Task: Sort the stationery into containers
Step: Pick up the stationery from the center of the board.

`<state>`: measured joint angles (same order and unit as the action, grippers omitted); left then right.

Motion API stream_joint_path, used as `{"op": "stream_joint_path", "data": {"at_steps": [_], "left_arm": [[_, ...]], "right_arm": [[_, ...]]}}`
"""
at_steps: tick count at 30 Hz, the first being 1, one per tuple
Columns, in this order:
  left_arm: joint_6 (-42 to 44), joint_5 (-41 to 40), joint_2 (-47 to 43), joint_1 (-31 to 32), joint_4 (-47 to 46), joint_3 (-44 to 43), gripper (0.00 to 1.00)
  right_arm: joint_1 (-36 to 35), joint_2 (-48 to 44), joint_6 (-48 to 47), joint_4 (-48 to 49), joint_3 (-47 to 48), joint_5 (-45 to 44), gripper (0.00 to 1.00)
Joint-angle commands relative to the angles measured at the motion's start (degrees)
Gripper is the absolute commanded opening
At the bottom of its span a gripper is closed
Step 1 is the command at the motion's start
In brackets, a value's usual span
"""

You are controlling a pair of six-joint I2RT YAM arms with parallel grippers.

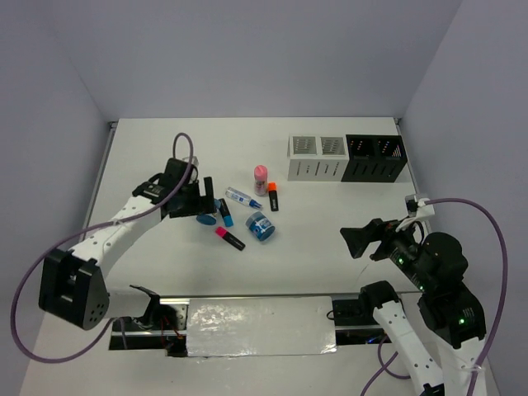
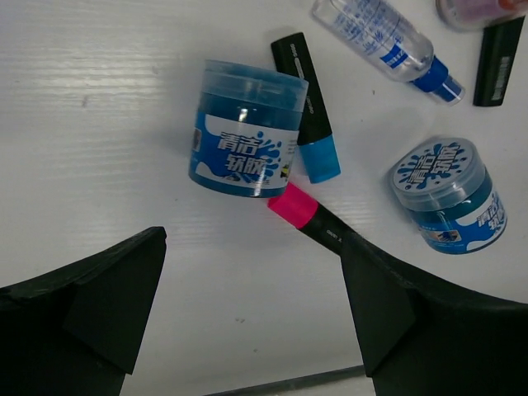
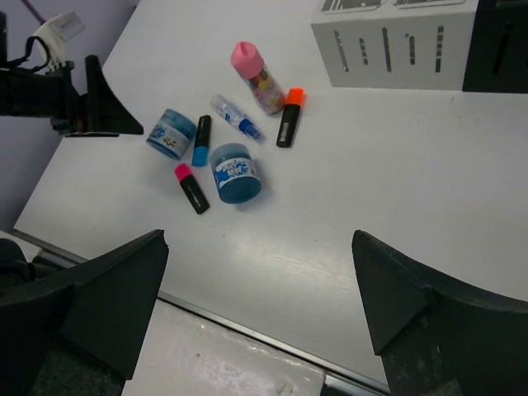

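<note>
The stationery lies in a loose cluster mid-table: a pink-capped bottle (image 1: 261, 176), a clear blue-capped spray bottle, an orange-capped highlighter (image 1: 272, 196), a blue-capped highlighter (image 1: 224, 213), a pink-capped highlighter (image 1: 230, 238) and two round blue jars (image 1: 261, 225) (image 1: 205, 219). My left gripper (image 1: 200, 205) (image 2: 252, 280) hangs open at the left edge of the cluster, close to the nearer blue jar (image 2: 246, 140). My right gripper (image 1: 356, 239) (image 3: 260, 280) is open and empty, raised at the near right. The containers, two white (image 1: 316, 157) and two black (image 1: 375, 157), stand in a row at the back.
The table's metal front edge (image 3: 247, 322) runs below my right gripper. The left arm's purple cable (image 1: 186, 144) loops above its wrist. Grey walls close the table at the back and sides.
</note>
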<state>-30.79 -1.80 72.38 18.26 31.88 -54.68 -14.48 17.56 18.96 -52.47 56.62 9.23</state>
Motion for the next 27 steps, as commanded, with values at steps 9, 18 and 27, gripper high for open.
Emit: {"op": "stream_joint_path", "data": {"at_steps": [9, 18, 27], "left_arm": [[-0.8, -10.4, 15.2, 4.1, -2.8, -3.8, 0.96], [-0.2, -10.9, 19.8, 4.7, -6.1, -3.8, 0.84], [0.2, -12.9, 23.8, 4.8, -6.0, -5.6, 0.73]], "right_arm": [[-0.3, 0.9, -2.2, 5.5, -4.2, 5.3, 1.0], [-0.3, 1.2, -3.1, 6.0, -5.6, 5.7, 1.0], [-0.3, 1.2, -2.7, 6.6, -6.3, 7.1, 1.0]]}}
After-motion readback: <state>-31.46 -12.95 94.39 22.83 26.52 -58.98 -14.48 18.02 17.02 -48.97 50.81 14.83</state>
